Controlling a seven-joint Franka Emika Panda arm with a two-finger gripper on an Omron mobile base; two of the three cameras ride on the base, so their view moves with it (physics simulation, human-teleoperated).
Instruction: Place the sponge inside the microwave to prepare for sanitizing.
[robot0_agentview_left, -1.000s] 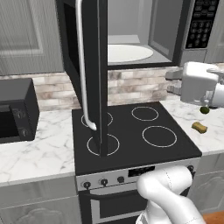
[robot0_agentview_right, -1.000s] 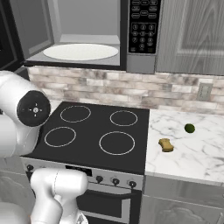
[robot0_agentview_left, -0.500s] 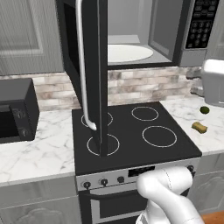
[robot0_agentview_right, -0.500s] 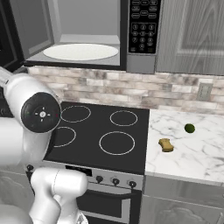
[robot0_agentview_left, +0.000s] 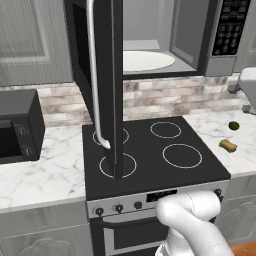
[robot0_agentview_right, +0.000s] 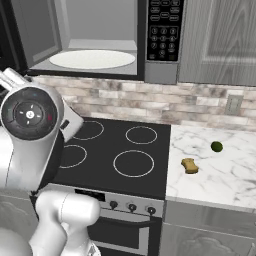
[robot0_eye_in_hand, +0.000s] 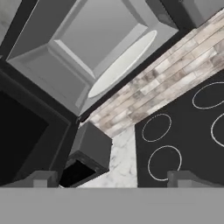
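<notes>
My arm swings right, away from the open microwave (robot0_agentview_right: 95, 47), my gripper (robot0_eye_in_hand: 111, 177) spread and empty, while the sponge (robot0_agentview_right: 189, 165) sits untouched on the bench (robot0_agentview_right: 235, 170) beside the stove (robot0_agentview_right: 125, 155), so grabbing comes next.

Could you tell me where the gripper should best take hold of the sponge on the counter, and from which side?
Probably from straight above: the sponge lies flat on the marble counter right of the stove, apart from the green ball. Close the fingers across its short width, at the middle of its long sides, which look free.
</notes>
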